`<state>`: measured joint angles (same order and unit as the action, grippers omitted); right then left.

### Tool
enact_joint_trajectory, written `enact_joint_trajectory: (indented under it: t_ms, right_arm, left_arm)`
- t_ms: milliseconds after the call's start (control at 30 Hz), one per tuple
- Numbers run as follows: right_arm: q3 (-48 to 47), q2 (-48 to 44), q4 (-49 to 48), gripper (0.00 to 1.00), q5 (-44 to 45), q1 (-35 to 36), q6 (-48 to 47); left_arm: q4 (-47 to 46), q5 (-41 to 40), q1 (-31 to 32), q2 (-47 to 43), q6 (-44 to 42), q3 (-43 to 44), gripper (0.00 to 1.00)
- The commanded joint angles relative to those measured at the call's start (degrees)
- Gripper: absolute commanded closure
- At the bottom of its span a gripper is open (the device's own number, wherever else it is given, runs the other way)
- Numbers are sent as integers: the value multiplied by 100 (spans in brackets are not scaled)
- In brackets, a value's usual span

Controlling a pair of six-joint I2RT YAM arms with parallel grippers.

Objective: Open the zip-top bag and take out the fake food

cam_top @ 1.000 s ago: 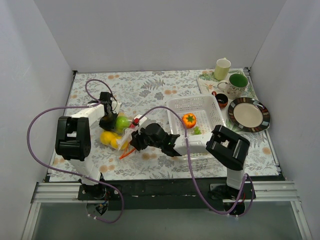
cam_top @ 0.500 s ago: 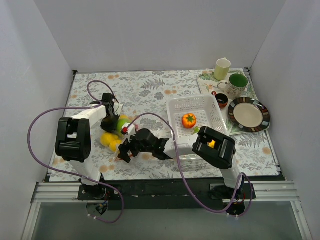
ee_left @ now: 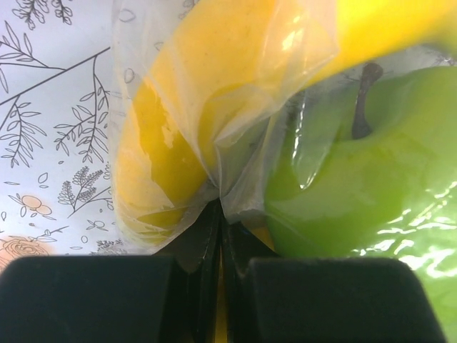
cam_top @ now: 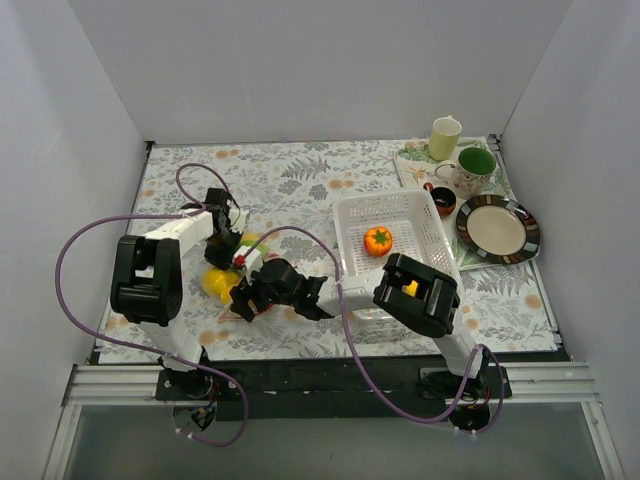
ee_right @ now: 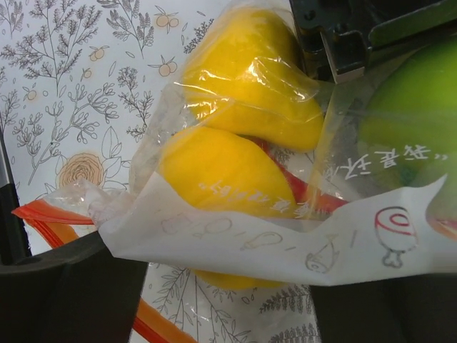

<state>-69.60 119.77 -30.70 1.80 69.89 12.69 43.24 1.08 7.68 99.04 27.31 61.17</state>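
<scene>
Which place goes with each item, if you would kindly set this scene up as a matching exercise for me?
Items:
1. orange fake vegetable
2. green apple
3. striped plate
4. cream cup

Places:
A. inside the zip-top bag
B. farthest back on the right
C. in the white basket
D. just right of that basket

Pairs: 1-C, 2-A, 3-D, 4-B

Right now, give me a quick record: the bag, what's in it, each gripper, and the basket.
bag: on the table, left of the basket, food inside
contents: yellow pieces, green apple
left gripper: shut, pinching the bag's film
right gripper: open, jaws either side of the bag's printed edge
basket: holds an orange toy vegetable
</scene>
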Motion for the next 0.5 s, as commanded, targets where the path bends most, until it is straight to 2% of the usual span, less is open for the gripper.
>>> enact_joint_trajectory:
  t_ms: [0, 33, 67, 167, 333, 467]
  right_arm:
    - [42, -40, -112, 29, 180, -10, -82]
    - [287, -119, -138, 39, 241, -10, -82]
    - [394, -311, -138, 57, 294, -10, -91]
    - [867, -820, -103, 88, 645, -10, -109]
    - [1493, -1736, 45, 89, 1225, -10, -240]
    - [1678, -2578, 695, 90, 1638, -19, -398]
  left_arm:
    - [255, 271, 84, -219, 55, -184, 100]
    - [229, 200, 84, -210, 20, -193, 100]
    - [159, 112, 76, -210, -50, -184, 100]
    - [-8, -255, 23, -184, -181, -175, 100]
    - [-387, -933, -21, -105, -454, -281, 100]
    - [-370, -891, -153, -8, -481, -71, 100]
